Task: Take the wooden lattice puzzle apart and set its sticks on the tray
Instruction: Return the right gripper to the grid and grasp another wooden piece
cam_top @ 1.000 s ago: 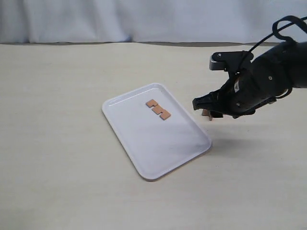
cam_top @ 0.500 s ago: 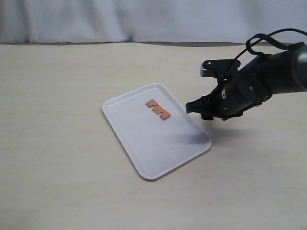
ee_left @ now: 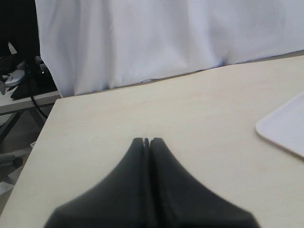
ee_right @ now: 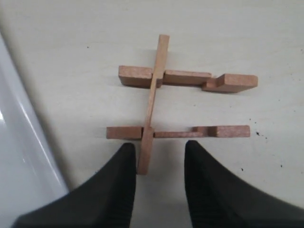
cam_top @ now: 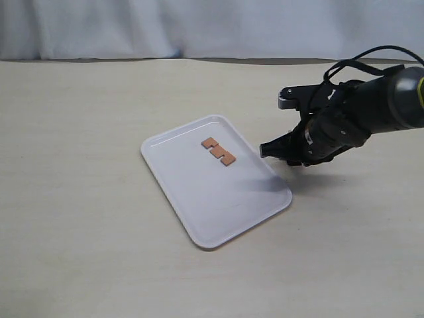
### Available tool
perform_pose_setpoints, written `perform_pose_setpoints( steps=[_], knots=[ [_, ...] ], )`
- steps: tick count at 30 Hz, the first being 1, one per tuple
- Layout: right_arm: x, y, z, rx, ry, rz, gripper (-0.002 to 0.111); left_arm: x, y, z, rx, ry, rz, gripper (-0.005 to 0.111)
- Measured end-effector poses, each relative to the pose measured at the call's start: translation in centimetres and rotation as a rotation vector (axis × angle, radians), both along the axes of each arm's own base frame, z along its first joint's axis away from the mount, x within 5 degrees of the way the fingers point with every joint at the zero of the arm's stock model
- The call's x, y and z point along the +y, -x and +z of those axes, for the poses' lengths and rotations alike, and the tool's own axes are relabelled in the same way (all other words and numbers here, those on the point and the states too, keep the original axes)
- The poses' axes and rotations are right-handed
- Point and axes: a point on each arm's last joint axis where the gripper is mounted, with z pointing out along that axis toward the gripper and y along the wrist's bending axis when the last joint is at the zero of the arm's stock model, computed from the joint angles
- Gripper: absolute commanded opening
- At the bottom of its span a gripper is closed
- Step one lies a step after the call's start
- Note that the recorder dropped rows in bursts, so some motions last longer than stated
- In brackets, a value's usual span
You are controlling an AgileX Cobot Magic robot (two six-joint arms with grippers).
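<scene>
The wooden lattice puzzle (ee_right: 156,95) lies on the table beside the tray (cam_top: 212,199). It shows as three sticks: two parallel ones and a thin cross stick (ee_right: 154,85) slotted through both. My right gripper (ee_right: 159,147) is open and low over it. The cross stick's near end sits between the jaws, against one finger (ee_right: 124,166) and apart from the other. In the exterior view my right gripper (cam_top: 266,151) hides the puzzle. One loose notched stick (cam_top: 218,151) lies flat on the tray. My left gripper (ee_left: 146,140) is shut on nothing, over bare table.
The tray's raised rim (ee_right: 19,128) runs close beside the puzzle. A corner of the tray (ee_left: 285,130) shows in the left wrist view. A white curtain (cam_top: 199,26) hangs behind the table's far edge.
My right gripper has moved down and toward the tray's edge, covering the puzzle piece that showed below it before. Its jaws have narrowed. The stick on the tray has not moved.
</scene>
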Motion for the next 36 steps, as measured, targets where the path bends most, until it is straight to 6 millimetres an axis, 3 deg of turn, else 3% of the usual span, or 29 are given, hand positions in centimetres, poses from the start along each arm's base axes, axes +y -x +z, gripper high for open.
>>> perform_pose_setpoints(
  steps=[21, 27, 29, 32, 36],
  knots=[
    [0.09, -0.13, 0.05, -0.021, -0.024, -0.025, 0.030, 0.00, 0.00, 0.00, 0.000, 0.000, 0.000, 0.000],
    [0.17, -0.21, -0.77, -0.009, -0.032, -0.025, 0.030, 0.00, 0.00, 0.00, 0.000, 0.000, 0.000, 0.000],
    [0.20, -0.24, -0.84, -0.011, -0.035, -0.023, 0.025, 0.00, 0.00, 0.00, 0.000, 0.000, 0.000, 0.000],
    [0.22, -0.26, -0.83, -0.013, -0.037, -0.021, 0.004, 0.00, 0.00, 0.00, 0.000, 0.000, 0.000, 0.000],
    [0.23, -0.27, -0.83, -0.014, -0.035, -0.017, 0.005, 0.00, 0.00, 0.00, 0.000, 0.000, 0.000, 0.000]
  ],
)
